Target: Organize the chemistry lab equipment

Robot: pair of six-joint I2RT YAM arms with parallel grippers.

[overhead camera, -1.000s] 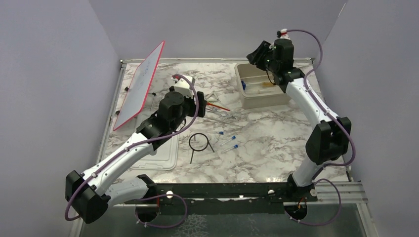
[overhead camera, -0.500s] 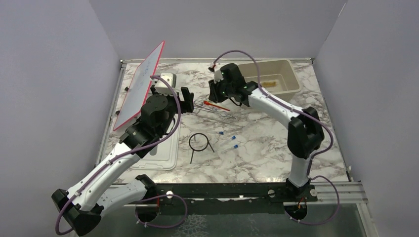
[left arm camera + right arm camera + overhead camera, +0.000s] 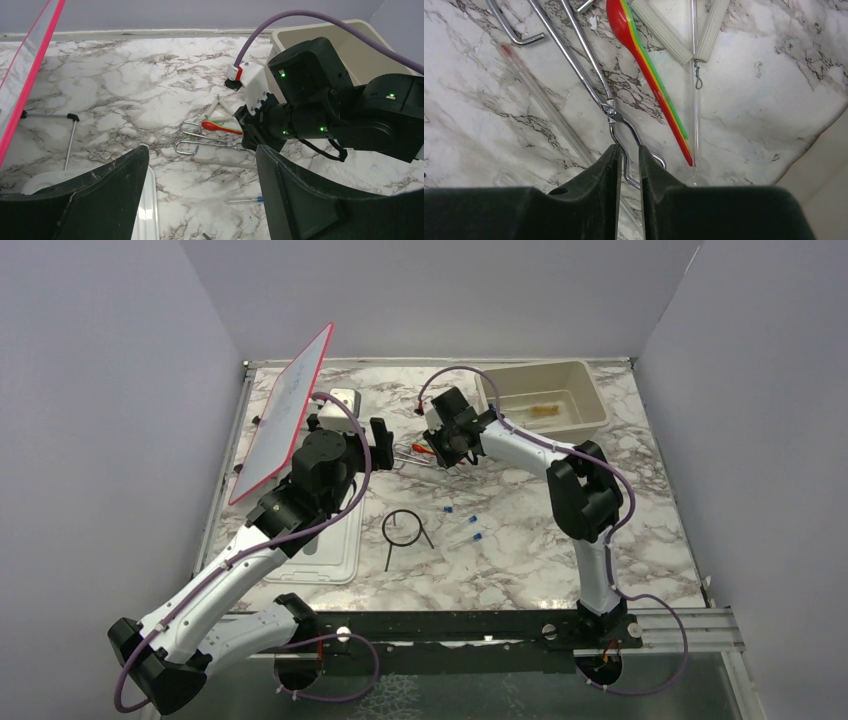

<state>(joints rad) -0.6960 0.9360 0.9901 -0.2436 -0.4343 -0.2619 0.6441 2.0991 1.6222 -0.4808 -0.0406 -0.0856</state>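
Observation:
The silvery wire tongs (image 3: pixel 574 55) lie on the marble beside an orange-red stick (image 3: pixel 649 75) with green and yellow stripes. My right gripper (image 3: pixel 629 150) is part open just above the tongs' bent tip end, the wire seen through the narrow gap between its fingers. In the left wrist view the tongs (image 3: pixel 210 145) lie just ahead of my left gripper (image 3: pixel 202 150), which is open above the table with nothing between its fingers. A thin clear tube (image 3: pixel 544 100) lies next to the tongs. A black wire ring (image 3: pixel 402 528) and blue-capped tubes (image 3: pixel 463 525) lie nearer the arms' bases.
The beige tub (image 3: pixel 590 390) stands at the back right. A red-framed white board (image 3: pixel 285 415) leans at the back left on a thin stand (image 3: pixel 70 140). A white lid (image 3: pixel 320 560) lies under my left arm. Pale rods (image 3: pixel 684 30) joined by wire lie by the stick.
My right arm swung from the tub to the tongs, came down over their tip and partly closed its fingers. The tub stayed in place. My left gripper drew back slightly to the left.

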